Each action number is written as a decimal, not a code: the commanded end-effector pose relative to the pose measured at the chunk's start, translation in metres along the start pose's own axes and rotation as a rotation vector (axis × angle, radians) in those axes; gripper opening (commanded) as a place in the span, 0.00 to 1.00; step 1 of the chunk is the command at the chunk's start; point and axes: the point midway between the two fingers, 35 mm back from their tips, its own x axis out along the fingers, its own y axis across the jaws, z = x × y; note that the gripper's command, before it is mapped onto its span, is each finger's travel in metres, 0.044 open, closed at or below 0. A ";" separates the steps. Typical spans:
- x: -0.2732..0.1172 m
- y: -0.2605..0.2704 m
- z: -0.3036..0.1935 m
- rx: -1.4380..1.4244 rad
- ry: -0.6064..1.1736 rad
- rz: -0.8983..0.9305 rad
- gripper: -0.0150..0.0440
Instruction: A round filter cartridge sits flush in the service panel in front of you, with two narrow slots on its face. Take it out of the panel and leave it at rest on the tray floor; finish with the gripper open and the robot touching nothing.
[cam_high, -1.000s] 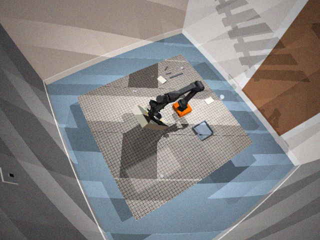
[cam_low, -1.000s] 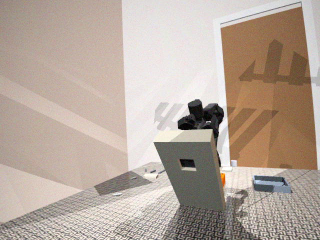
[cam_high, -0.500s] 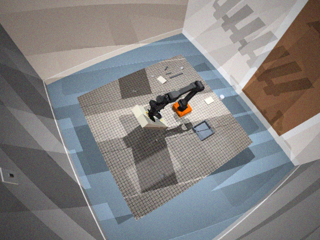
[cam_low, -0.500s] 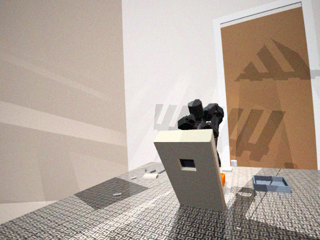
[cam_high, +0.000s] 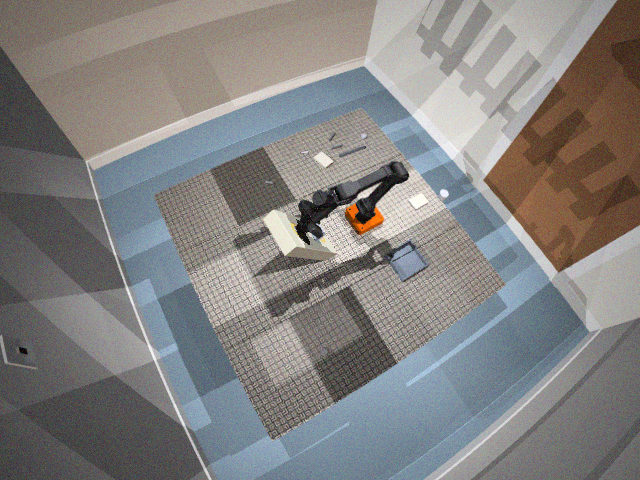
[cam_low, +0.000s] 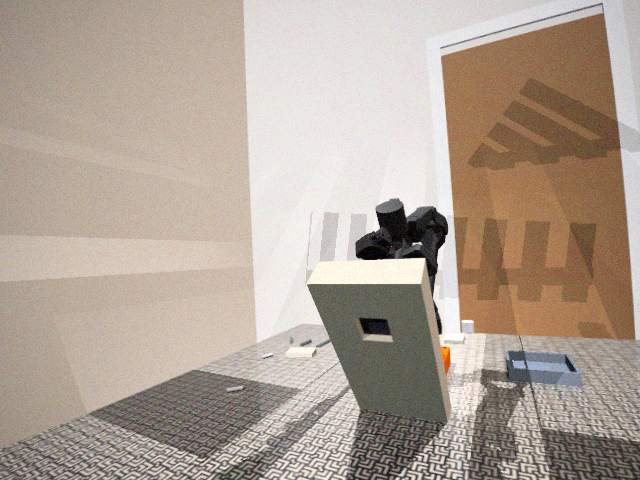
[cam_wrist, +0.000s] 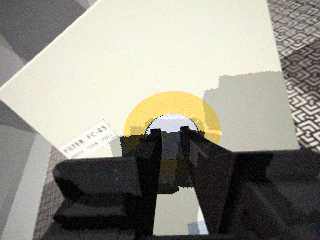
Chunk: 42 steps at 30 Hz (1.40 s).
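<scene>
The fingers are standing narrow, and they are holding the pale round filter cartridge. This cartridge is sitting inside the yellow ring of the tilted service panel; how deep, I cannot tell. The blue-grey tray is lying on the tabletop, apart from the panel, near the orange base.
</scene>
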 end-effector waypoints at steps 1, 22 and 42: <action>0.009 0.000 0.000 -0.004 0.003 0.004 0.25; -0.060 0.000 0.002 -0.004 0.006 0.001 0.25; -0.073 -0.006 -0.010 -0.005 0.008 0.001 0.25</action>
